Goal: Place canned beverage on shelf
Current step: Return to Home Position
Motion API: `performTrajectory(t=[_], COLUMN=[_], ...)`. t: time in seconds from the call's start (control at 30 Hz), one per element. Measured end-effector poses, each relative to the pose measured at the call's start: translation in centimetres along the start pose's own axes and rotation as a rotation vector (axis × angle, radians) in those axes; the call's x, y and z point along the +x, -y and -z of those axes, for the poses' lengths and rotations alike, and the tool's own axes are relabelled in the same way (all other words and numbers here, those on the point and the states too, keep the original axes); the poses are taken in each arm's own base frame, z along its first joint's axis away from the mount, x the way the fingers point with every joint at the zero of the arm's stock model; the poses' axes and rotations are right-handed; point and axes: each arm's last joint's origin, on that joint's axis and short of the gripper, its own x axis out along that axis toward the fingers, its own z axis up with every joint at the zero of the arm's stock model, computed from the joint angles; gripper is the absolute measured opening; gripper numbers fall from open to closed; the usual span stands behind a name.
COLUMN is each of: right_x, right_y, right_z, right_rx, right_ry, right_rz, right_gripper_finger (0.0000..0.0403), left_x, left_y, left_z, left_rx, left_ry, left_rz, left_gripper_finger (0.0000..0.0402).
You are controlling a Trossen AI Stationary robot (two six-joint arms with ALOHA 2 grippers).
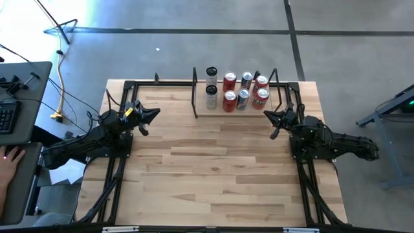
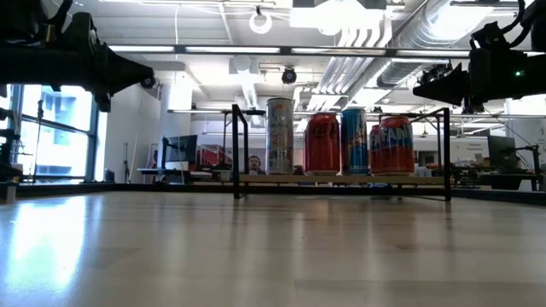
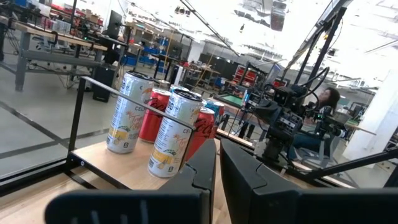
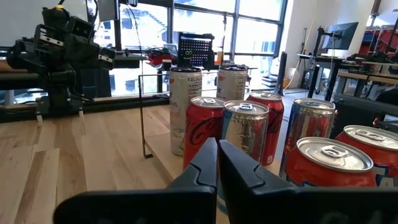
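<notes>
The shelf (image 1: 202, 111), a light-wood board between thin black rods, stands at the table's far middle. Several cans stand upright on it in two rows. Two tall white cans (image 1: 211, 96) are at its left end. Red cans (image 1: 229, 100) and silver-blue cans (image 1: 243, 97) fill the middle and right. They also show in the low view (image 2: 322, 143). My left gripper (image 1: 154, 114) hovers left of the shelf, shut and empty, above the table. My right gripper (image 1: 273, 118) hovers just near of the shelf's right end, shut and empty, facing the cans (image 4: 244, 134).
The bare wooden tabletop (image 1: 213, 168) stretches between the arms and toward the near edge. Black frame rails (image 1: 116, 175) run along both sides. Left of the table stands a desk with a keyboard (image 1: 6, 116) and a person's hand (image 1: 10, 155).
</notes>
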Motion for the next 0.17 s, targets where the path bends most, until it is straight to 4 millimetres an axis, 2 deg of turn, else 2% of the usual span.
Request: performTrajectory(t=[0.17], right_x=[0.0], right_y=[0.0], right_z=[0.0], right_rx=[0.0], right_ry=[0.0], right_rz=[0.0], right_gripper_finger=[0.0], left_x=[0.0], left_y=[0.0], left_z=[0.0], left_rx=[0.0], left_ry=[0.0], left_rz=[0.0], left_gripper_finger=[0.0015])
